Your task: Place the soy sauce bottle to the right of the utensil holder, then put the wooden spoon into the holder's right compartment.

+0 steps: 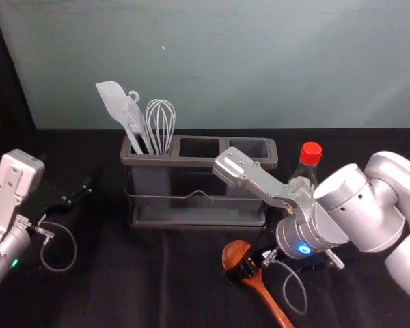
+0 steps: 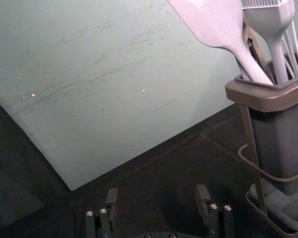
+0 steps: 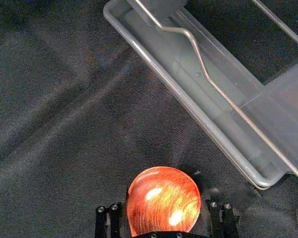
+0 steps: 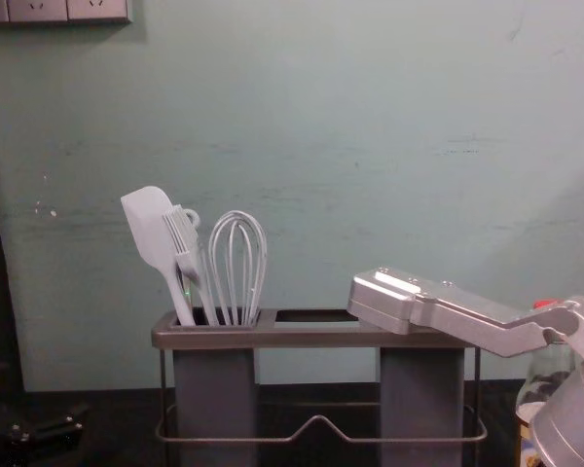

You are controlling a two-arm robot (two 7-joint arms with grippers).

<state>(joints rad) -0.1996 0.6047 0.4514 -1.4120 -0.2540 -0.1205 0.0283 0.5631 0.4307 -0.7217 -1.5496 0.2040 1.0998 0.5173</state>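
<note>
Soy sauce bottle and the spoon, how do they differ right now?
The bottle is clear with a red cap; the spoon is reddish-brown wood. The bottle stands upright, while the spoon lies with its handle toward the robot. The right gripper is closed on the spoon's bowl; no gripper holds the bottle. Both are outside the holder.

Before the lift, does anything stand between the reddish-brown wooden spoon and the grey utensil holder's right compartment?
Yes: on the holder, a thin front wire rail and the rim stand between the spoon and that compartment; going up and over looks necessary.
</note>
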